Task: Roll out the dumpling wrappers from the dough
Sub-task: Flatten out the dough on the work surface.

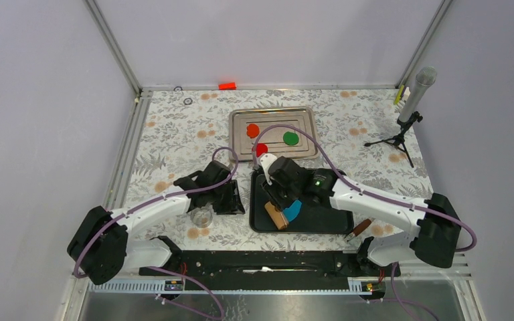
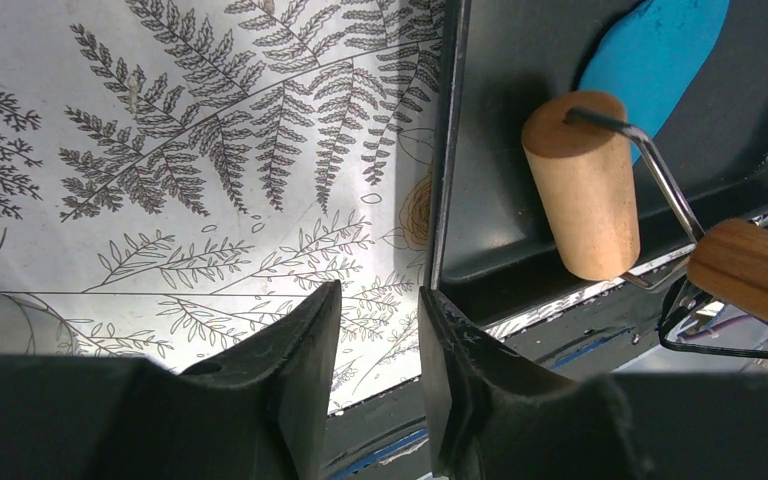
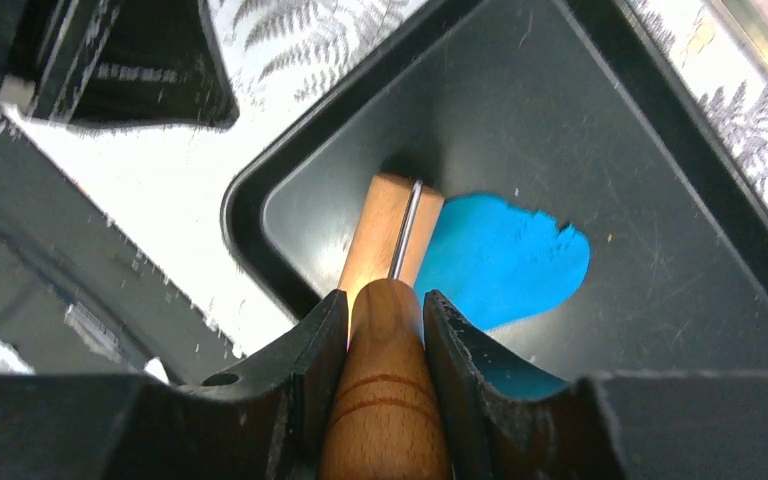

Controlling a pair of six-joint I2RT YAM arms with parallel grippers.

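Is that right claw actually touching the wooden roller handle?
Touching: the right wrist view shows the right gripper clamping the roller handle from both sides.

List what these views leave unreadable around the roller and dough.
- Top view: right gripper covers part of the blue dough.
- Left wrist view: dough cut off by top edge; roller handle by right edge.

White shells cover the left arm (image 1: pixel 154 208) and right arm (image 1: pixel 375 200), with black joints and bulky black bases. Purple cables (image 1: pixel 288 127) loop along both. The left gripper (image 2: pixel 380 300) and right gripper (image 3: pixel 385 300) have matte black, wedge-shaped fingers (image 2: pixel 295 370)
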